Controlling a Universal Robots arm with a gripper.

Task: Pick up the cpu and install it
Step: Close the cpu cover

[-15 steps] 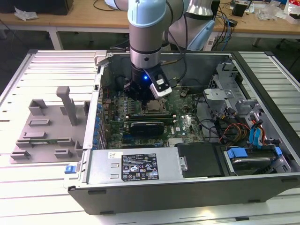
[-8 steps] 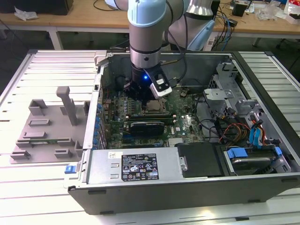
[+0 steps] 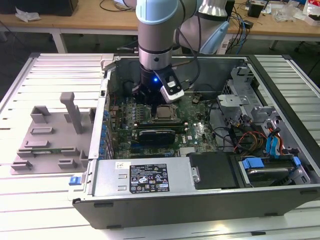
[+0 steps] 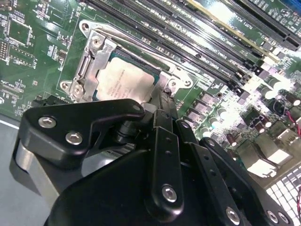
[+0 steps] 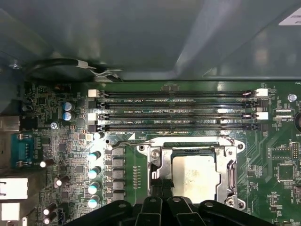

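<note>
My gripper (image 4: 162,101) hangs inside the computer case (image 3: 150,200), right over the motherboard (image 5: 61,146). The cpu (image 5: 200,174) lies seated in its socket frame (image 5: 157,165), fingertips just beside its edge. My jaws are together.

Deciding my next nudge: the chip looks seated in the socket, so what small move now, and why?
Probably a slow, straight lift. In the second wrist view the chip lies flat inside the socket frame, with the gripper low at its edge.
</note>
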